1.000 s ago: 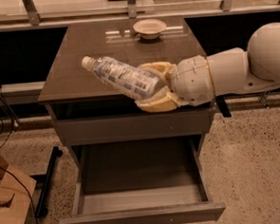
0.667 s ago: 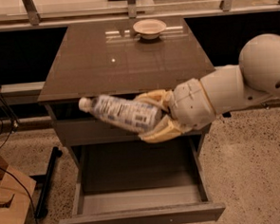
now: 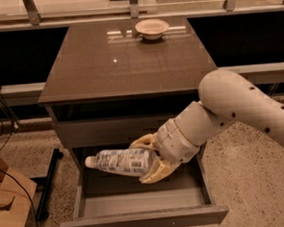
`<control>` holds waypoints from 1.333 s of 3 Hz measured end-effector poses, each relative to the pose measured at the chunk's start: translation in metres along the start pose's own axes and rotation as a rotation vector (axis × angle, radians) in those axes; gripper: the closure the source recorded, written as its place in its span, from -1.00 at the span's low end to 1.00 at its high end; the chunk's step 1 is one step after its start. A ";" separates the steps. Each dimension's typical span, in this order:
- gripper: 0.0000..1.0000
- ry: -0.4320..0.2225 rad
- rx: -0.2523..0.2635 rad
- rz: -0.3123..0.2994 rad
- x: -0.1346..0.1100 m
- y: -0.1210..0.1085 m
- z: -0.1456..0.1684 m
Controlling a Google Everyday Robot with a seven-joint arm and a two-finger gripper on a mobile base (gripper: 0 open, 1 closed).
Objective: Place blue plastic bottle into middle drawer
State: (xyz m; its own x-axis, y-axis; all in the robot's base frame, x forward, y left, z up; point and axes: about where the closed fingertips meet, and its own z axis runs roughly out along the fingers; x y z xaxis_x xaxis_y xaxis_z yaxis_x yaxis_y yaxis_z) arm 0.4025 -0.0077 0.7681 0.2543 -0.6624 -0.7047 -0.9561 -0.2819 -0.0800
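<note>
The blue plastic bottle [image 3: 121,162], clear with a white cap and a pale label, lies sideways with its cap pointing left. My gripper [image 3: 149,159] is shut on its right end, cream fingers [image 3: 157,171] above and below it. It holds the bottle over the open middle drawer [image 3: 143,220]; I cannot tell whether the bottle touches the drawer's floor. The drawer is pulled out toward the camera under a closed drawer front [image 3: 109,131]. My white arm [image 3: 238,109] reaches in from the right.
A shallow cream bowl [image 3: 151,27] sits at the back of the brown cabinet top [image 3: 124,63]. A wooden object [image 3: 8,205] and black cables [image 3: 3,124] lie on the floor at the left. A glass railing runs behind the cabinet.
My gripper has moved down with the bottle, from the level of the cabinet top, past the upper drawer front, to the open middle drawer.
</note>
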 end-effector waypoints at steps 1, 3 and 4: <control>1.00 0.049 -0.033 0.065 0.033 -0.002 0.035; 1.00 0.070 -0.057 0.071 0.038 -0.003 0.043; 1.00 0.091 -0.098 0.115 0.060 0.002 0.063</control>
State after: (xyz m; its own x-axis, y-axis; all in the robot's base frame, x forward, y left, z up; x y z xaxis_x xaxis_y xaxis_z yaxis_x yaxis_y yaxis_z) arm 0.4067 -0.0044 0.6815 0.1603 -0.7529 -0.6384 -0.9621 -0.2637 0.0694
